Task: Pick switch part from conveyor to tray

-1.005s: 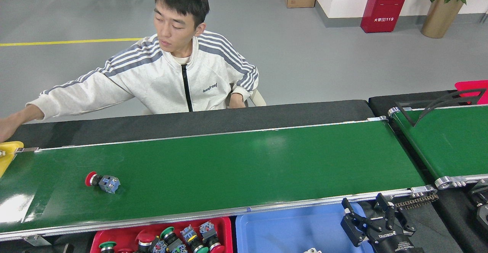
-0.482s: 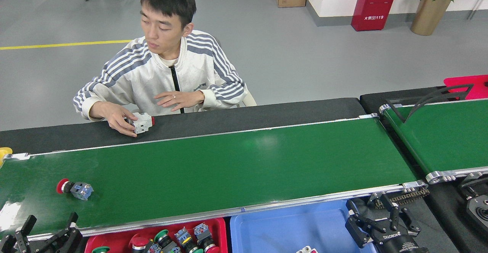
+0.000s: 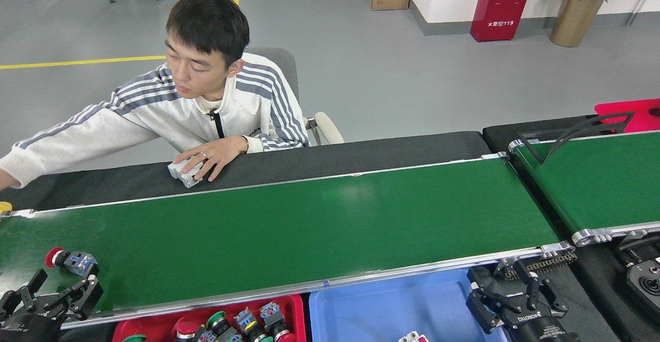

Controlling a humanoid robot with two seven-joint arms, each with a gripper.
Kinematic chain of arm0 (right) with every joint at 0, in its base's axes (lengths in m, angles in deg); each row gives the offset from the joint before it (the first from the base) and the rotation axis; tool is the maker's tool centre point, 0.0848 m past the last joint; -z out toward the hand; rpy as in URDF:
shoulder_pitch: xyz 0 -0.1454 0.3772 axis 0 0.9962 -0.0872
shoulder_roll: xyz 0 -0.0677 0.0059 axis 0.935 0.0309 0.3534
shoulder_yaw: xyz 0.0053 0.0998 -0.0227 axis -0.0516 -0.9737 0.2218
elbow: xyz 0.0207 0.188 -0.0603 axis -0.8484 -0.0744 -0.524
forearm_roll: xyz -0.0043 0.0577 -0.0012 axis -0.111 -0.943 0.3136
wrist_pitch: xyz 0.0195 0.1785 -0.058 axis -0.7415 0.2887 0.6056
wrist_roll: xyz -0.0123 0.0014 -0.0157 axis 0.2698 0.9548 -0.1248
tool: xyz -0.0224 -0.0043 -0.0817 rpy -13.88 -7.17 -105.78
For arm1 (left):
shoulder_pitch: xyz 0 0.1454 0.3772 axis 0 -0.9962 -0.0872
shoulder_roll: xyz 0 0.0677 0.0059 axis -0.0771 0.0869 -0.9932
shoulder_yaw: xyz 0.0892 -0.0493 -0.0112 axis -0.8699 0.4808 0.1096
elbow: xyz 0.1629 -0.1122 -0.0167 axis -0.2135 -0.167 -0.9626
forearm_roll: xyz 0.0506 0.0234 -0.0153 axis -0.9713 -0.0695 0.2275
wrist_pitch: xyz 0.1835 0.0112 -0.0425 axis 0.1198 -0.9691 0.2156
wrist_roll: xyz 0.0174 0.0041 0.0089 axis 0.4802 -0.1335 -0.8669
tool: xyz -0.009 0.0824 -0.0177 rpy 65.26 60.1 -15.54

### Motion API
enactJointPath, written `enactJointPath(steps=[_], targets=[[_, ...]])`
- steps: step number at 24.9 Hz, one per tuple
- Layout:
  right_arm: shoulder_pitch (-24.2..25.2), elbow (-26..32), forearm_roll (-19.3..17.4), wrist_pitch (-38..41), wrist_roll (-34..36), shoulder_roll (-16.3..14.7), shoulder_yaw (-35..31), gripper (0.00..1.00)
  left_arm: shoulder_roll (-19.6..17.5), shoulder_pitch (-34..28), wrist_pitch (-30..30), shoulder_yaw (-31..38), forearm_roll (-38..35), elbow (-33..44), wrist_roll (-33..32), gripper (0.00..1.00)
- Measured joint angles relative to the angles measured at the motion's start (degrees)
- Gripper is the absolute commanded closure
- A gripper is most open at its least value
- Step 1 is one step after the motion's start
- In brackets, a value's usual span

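Red-capped switch part (image 3: 69, 261) lies on its side on conveyor (image 3: 309, 228), far left. Left gripper (image 3: 56, 296) just below it, jaws wide for approach. Right gripper (image 3: 515, 300) idles beside blue tray (image 3: 361, 311), jaws spread, empty.

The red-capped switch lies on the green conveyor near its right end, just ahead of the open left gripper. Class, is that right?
Not quite. The head view shows the red-capped switch near the conveyor's left end, not its right. It does lie just ahead of the open left gripper.
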Motion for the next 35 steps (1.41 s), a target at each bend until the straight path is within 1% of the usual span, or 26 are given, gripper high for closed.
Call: enactJointPath(steps=[6, 7, 8, 9, 10, 12, 14, 15, 17, 21, 23, 24, 26, 28, 29, 31, 32, 33, 34, 35], targets=[[0.00, 0.00, 0.00, 2.23, 0.00, 0.00, 0.00, 0.00, -2.74, 4.01, 0.21, 0.00, 0.10, -6.54, -0.26, 0.00], [0.00, 0.00, 0.00, 2.45, 0.00, 0.00, 0.00, 0.00, -3.03, 4.41, 0.57, 0.00, 0.11, -7.28, -0.26, 0.01], [0.00, 0.00, 0.00, 2.55, 0.01, 0.00, 0.00, 0.00, -3.31, 4.72, 0.93, 0.00, 0.11, -7.99, -0.26, 0.05], [0.00, 0.00, 0.00, 2.59, 0.01, 0.00, 0.00, 0.00, -3.54, 4.86, 1.36, 0.00, 0.11, -8.57, -0.29, 0.11], [0.00, 0.00, 0.00, 2.64, 0.01, 0.00, 0.00, 0.00, -3.63, 4.92, 1.97, -0.01, 0.12, -9.11, -0.36, 0.27], [0.00, 0.00, 0.00, 2.75, 0.01, 0.00, 0.00, 0.00, -3.59, 4.93, 2.84, -0.37, 0.30, -9.98, -0.49, 0.67], [0.00, 0.00, 0.00, 2.79, 0.01, 0.00, 0.00, 0.00, -3.56, 4.97, 3.71, -0.40, 2.18, -10.46, -0.46, 0.78], [0.00, 0.00, 0.00, 2.81, 0.01, 0.00, 0.00, 0.00, -3.49, 4.98, 3.91, -0.35, 3.63, -10.70, -0.31, 0.81], [0.00, 0.00, 0.00, 2.84, 0.02, 0.00, 0.00, 0.00, -2.83, 5.05, 4.89, -0.17, 5.56, -10.80, 0.11, 0.82], [0.00, 0.00, 0.00, 2.87, 0.02, 0.00, 0.00, 0.00, -1.84, 5.07, 6.70, -0.04, 6.51, -10.42, 0.58, 0.85], [0.00, 0.00, 0.00, 2.90, 0.02, 0.00, 0.00, 0.00, -1.18, 4.67, 6.96, -0.15, 6.73, -9.10, 0.64, 0.85], [0.00, 0.00, 0.00, 2.98, 0.02, 0.00, -0.02, 0.00, -0.59, 3.72, 6.49, -0.36, 6.77, -7.28, 0.69, 0.84], [0.01, 0.00, 0.00, 3.19, 0.02, 0.01, -0.17, 0.00, 1.24, 0.22, 3.52, -0.87, 6.80, -1.12, 0.40, 0.82], [0.01, -0.01, 0.00, 3.04, 0.02, 0.01, -0.66, 0.00, 3.45, -4.75, -1.69, -0.96, 6.80, 8.80, 0.06, 0.74], [0.01, 0.00, 0.00, 2.84, 0.02, 0.01, -1.05, 0.00, 4.83, -7.73, -5.20, -0.84, 6.80, 13.62, -0.01, 0.70], [0.03, 0.00, 0.00, 2.63, 0.03, 0.01, -1.60, 0.00, 8.84, -13.97, -12.99, -0.63, 6.79, 22.02, -0.17, 0.65], [0.03, 0.03, 0.00, 2.61, 0.03, 0.02, -1.68, 0.00, 11.05, -16.74, -16.56, -0.64, 6.77, 25.02, -0.22, 0.54], [0.05, 0.16, 0.00, 2.60, 0.03, 0.03, -1.84, 0.00, 13.06, -19.33, -19.10, -0.65, 6.76, 27.38, -0.28, 0.34], [0.07, 0.44, 0.00, 2.60, 0.03, 0.03, -2.21, 0.00, 14.72, -21.66, -20.71, -0.63, 6.73, 29.00, -0.34, 0.07], [0.08, 0.89, 0.00, 2.57, 0.03, 0.03, -2.96, 0.00, 16.19, -23.33, -21.90, -0.61, 6.72, 29.98, -0.36, 0.00]])
